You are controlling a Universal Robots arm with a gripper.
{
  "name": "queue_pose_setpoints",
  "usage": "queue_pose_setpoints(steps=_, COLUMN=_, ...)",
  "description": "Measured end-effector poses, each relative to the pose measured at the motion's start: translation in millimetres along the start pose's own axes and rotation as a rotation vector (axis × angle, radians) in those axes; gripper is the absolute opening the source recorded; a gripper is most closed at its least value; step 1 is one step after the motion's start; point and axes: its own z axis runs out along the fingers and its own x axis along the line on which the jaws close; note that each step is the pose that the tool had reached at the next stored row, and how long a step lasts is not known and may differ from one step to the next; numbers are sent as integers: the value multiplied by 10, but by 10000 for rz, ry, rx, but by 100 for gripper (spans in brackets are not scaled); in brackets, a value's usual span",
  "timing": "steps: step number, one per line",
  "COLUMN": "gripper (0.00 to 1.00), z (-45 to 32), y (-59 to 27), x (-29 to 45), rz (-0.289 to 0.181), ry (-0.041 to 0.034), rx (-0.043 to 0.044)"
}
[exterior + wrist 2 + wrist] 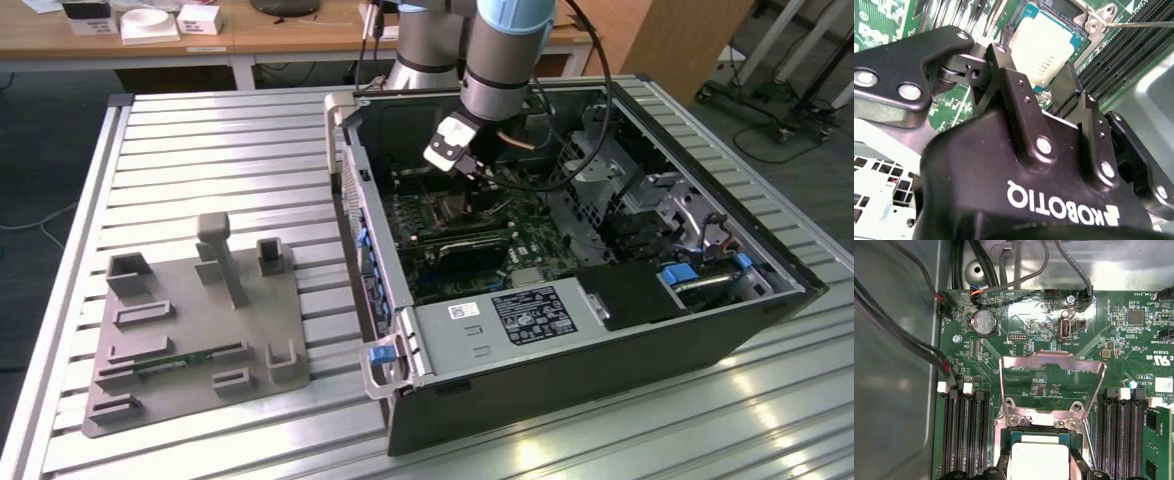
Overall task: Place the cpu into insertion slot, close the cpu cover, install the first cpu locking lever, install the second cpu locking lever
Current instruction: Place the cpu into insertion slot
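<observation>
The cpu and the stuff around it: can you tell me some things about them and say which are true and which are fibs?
1. The cpu is at the insertion slot, right by the gripper. True.
2. The cpu cover is shut over the cpu. False: it stands swung open, and green board shows through its window.
3. The computer case lies on its side with its inside open. True.
4. The round coin battery sits on top of the cpu. False: it is on the green board, past the open cover, apart from the cpu.
5. The grey fixture is inside the case. False: it lies on the table, at the exterior view's left of the case.
</observation>
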Motion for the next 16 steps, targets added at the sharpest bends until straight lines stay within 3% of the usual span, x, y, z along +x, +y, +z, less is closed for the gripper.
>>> queue_pose_setpoints(steps=8, gripper=54, z=-60, y=0, x=-10, rz=5, ry=3, rx=3)
queue_pose_setpoints(steps=16, gripper=54, z=-61, y=0, x=-14, rz=205, ry=1, rx=1)
